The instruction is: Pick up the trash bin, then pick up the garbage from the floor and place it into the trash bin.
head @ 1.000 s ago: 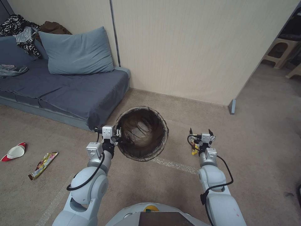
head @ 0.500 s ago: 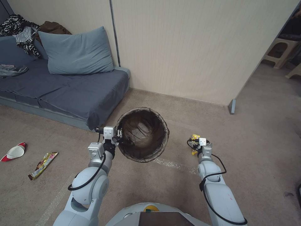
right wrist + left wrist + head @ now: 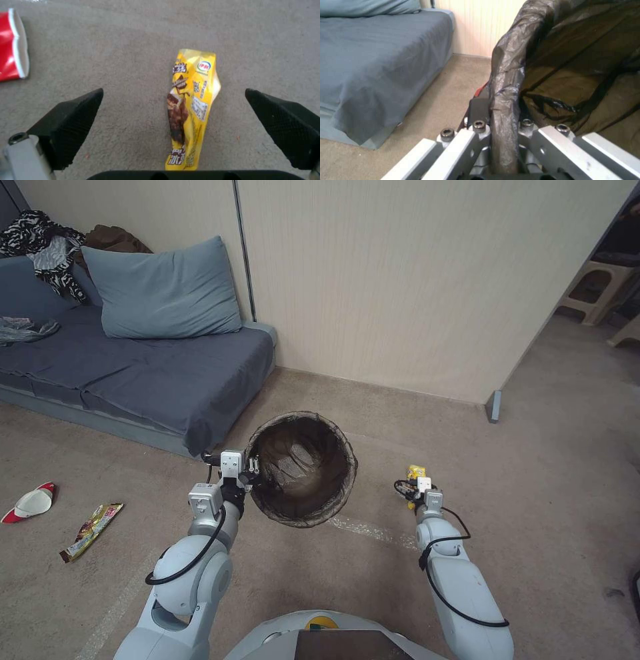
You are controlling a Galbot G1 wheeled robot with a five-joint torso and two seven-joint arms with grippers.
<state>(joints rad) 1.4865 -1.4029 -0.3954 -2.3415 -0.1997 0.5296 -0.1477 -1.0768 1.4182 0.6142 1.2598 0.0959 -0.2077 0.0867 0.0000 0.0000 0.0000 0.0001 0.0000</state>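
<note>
**Robot Reaching for Wrapper, Bin in Hand**

The left gripper point(image 3: 252, 471) is clamping the bag-lined rim of the trash bin point(image 3: 301, 468), holding it tilted, mouth facing the camera. The right gripper point(image 3: 173, 125) is hanging spread wide over the carpet point(image 3: 116, 50), a yellow snack wrapper point(image 3: 190, 110) lying between its fingers point(image 3: 71, 120), long axis pointing straight away from the claw. A red-and-white paper cup is lying well off to one side.

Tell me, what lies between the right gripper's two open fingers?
The yellow snack wrapper lies flat on the carpet between the right gripper fingers, untouched, in the right wrist view.
</note>
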